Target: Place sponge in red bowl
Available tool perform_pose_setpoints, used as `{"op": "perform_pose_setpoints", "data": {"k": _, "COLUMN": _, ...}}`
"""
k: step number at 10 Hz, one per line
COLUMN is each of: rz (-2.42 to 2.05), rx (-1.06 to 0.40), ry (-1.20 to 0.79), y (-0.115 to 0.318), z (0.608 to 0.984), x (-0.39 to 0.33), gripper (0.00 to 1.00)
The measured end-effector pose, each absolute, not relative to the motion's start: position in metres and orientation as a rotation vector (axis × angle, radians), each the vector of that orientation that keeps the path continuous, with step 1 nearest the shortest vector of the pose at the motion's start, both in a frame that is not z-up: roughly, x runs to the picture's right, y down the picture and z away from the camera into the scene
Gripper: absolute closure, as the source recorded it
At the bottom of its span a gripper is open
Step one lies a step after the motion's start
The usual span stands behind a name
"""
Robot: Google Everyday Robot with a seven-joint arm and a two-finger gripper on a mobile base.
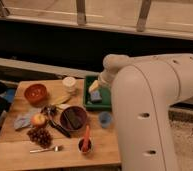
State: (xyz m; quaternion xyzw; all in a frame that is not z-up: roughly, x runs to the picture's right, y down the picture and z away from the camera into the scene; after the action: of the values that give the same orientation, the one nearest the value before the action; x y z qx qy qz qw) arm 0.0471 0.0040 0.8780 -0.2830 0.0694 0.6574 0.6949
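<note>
- Over the green tray [87, 86], at the back right of the tabletop [10, 152], hangs the tool [97, 86], at the end of the white arm [155, 100] that fills the right side of the view.
- Whether the tool is clenched or released cannot be told; it is low over the tray, and the dim light hides its tip.
- Just below the tool lies the sponge [95, 96], blue, inside the tray. Whether the tool touches it cannot be told.
- Left of the tray, near the back edge, stands a white cup [69, 83].
- In front of the cup lies a yellowish thing [60, 100], too blurred to name.
- Just in front of the tray sits a small blue cup [105, 119].
- Left of the blue cup is a dark bowl [73, 118] with a dark block in it.
- A black utensil [58, 126] lies slanted beside the dark bowl.
- Near the front edge stands a white cup [85, 145] with an orange stick upright in it.
- Further left are an apple [38, 119], on a blue cloth [23, 120], and grapes [40, 135] in front of them.
- A fork [46, 148] lies near the front edge.
- At the back left sits the red bowl [35, 93], well apart from the sponge, with the white cup between them.
</note>
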Motion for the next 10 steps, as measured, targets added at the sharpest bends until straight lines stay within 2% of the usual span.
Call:
{"op": "perform_pose_setpoints", "data": {"k": 5, "rz": 1.472, "rx": -0.625, "ry": 0.150, "y": 0.007, "z": 0.884, "x": 0.048, "gripper": 0.20}}
{"op": "perform_pose_setpoints", "data": {"k": 10, "rz": 1.519, "rx": -0.620, "ry": 0.130, "y": 0.019, "z": 0.925, "x": 0.051, "gripper": 0.20}}
